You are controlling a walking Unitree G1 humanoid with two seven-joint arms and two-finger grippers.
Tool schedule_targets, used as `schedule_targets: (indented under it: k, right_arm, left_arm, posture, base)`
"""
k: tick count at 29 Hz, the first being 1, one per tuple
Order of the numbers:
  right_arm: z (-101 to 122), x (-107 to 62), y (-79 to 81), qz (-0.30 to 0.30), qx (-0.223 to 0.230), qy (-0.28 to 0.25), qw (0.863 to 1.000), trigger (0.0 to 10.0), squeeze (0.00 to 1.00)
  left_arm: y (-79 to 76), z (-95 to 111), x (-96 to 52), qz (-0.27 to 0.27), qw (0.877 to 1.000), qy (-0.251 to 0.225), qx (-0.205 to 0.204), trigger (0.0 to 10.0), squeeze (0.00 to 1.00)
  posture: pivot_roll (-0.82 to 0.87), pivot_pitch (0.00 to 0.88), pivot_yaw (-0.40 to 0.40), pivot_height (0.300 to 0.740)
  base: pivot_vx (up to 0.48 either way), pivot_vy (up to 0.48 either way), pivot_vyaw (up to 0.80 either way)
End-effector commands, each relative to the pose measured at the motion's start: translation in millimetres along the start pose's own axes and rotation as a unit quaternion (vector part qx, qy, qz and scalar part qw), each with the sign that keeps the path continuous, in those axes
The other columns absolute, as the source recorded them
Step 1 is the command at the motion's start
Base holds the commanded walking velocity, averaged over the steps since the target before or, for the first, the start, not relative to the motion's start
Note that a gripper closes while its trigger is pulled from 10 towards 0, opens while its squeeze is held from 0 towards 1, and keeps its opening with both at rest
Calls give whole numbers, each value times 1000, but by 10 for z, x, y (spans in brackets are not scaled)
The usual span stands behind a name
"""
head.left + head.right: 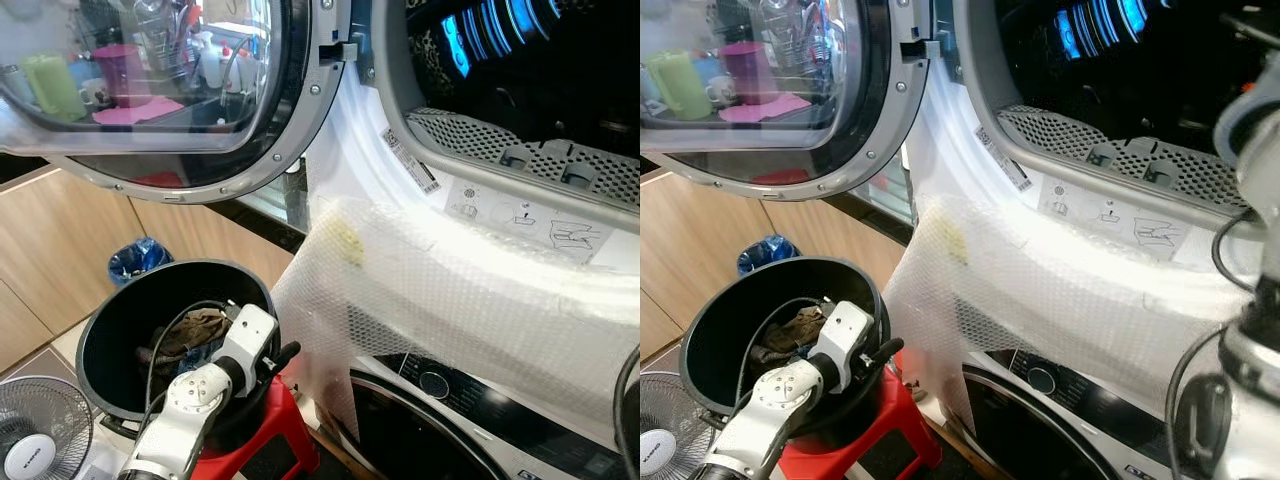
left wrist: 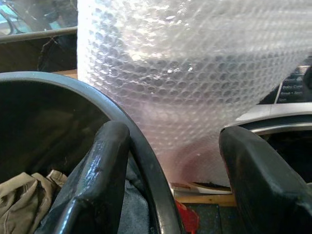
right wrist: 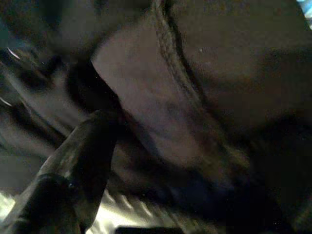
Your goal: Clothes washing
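Left end effector point(image 2: 168, 161) straddles black bucket point(image 1: 110, 335) rim; brown clothes point(image 1: 190, 330) inside

Bucket point(image 1: 105, 330) low at left, on stool point(image 1: 265, 440), clothes point(image 1: 190, 332) inside; left gripper point(image 2: 165, 161) astride bucket rim, one finger in, one out; fan point(image 1: 40, 435) left of bucket, bin point(image 1: 135, 260) behind; door point(image 1: 180, 90) open above; drum point(image 1: 520, 70) upper right; bubble wrap point(image 1: 450, 300) draped below, over lower machine point(image 1: 440, 420).
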State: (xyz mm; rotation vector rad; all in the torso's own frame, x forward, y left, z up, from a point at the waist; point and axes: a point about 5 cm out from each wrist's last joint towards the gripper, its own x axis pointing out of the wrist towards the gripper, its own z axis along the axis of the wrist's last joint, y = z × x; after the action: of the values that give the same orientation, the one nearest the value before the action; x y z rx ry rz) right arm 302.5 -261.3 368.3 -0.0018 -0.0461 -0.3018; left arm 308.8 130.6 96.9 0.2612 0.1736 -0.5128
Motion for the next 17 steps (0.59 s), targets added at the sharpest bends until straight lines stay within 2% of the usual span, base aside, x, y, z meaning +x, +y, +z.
schedule_targets:
  k: [1, 5, 6, 10, 12, 13, 15, 16, 17]
  right_arm:
    - [-19, -78, -33, -17, -1, 0, 1000, 10000, 0]
    - [-60, -240, -73, -24, 16, -34, 999, 10000, 0]
    - [-81, -313, -61, -2, 33, -42, 999, 10000, 0]
    - [-85, -427, 60, 69, 84, -74, 991, 10000, 0]
    - [-73, -608, 283, 176, 115, -113, 971, 10000, 0]
    - [-73, -608, 283, 176, 115, -113, 971, 10000, 0]
    - [-103, -732, 392, 238, 102, -123, 958, 10000, 0]
    - [-103, -732, 392, 238, 102, -123, 958, 10000, 0]
    - [-108, -779, 423, 260, 103, -129, 951, 10000, 0]
  left_arm:
    - [-56, -78, -13, -15, 1000, 19, -4, 10000, 0]
    - [-61, -73, -9, -16, 1000, 19, -5, 10000, 0]
    - [-55, -75, -12, -15, 1000, 20, -4, 10000, 0]
    - [-47, -76, -19, -13, 1000, 20, -4, 10000, 0]
    - [-23, -43, -29, -8, 1000, 10, -7, 10000, 0]
    - [-23, -43, -29, -8, 1000, 10, -7, 10000, 0]
    - [-6, -33, -38, -8, 1000, 9, -6, 10000, 0]
    - [-6, -33, -38, -8, 1000, 9, -6, 10000, 0]
    - [1, -32, -43, -7, 1000, 9, -5, 10000, 0]
  posture:
    - [-4, 120, 46, 740]
    - [2, 120, 44, 740]
    - [2, 120, 44, 740]
    - [3, 122, 45, 740]
    - [3, 122, 45, 740]
    - [3, 122, 45, 740]
    - [3, 122, 45, 740]
    - [3, 122, 45, 740]
    - [3, 122, 45, 740]
  base:
    - [0, 0, 0]
    - [0, 0, 0]
    - [0, 0, 0]
    - [0, 0, 0]
    - [0, 0, 0]
    - [0, 0, 0]
    - [0, 0, 0]
    - [0, 0, 0]
    - [0, 0, 0]
